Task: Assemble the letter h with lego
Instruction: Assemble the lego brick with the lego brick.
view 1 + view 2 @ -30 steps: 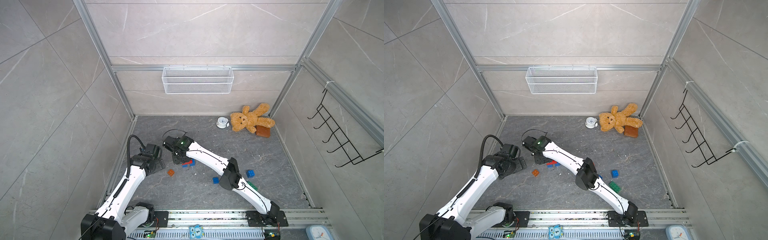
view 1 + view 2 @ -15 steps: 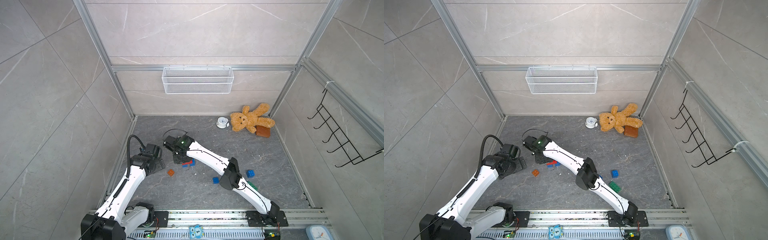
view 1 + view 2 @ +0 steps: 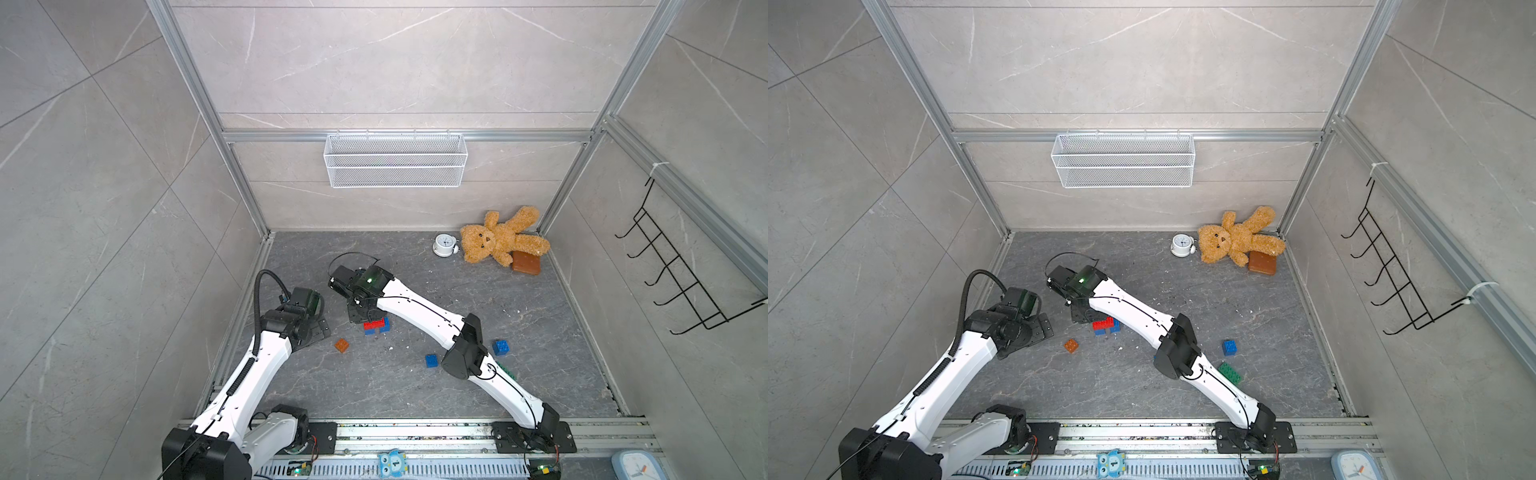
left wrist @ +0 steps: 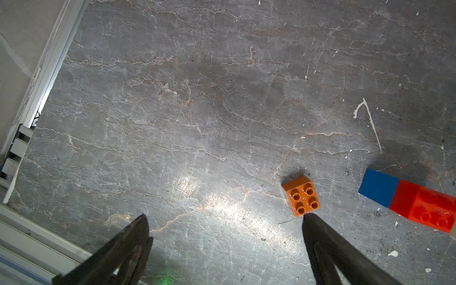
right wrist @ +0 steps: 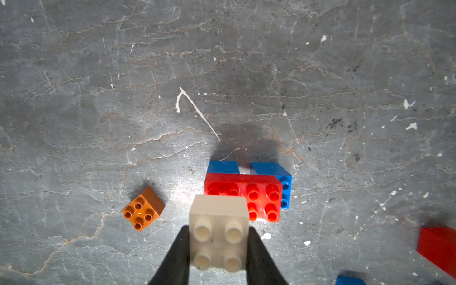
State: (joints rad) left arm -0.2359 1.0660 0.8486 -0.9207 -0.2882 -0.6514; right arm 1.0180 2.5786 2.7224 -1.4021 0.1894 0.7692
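- The right tool [image 5: 218, 243] is closed on a white brick [image 5: 218, 214], close to the red brick [image 5: 261, 195].
- The left tool [image 4: 224, 218] stands wide open, near the orange brick [image 4: 301, 196].

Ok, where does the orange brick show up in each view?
A top view: orange brick on the floor between the arms.
A top view: orange brick, same spot.
Left wrist: orange brick beyond one fingertip of the open left tool.
Right wrist: orange brick beside the red brick.
Landmark: that red brick, in all four.

bright, even overhead light; wrist views show glare on the floor [image 4: 195, 187] and a blurred white brick [image 5: 218, 217].
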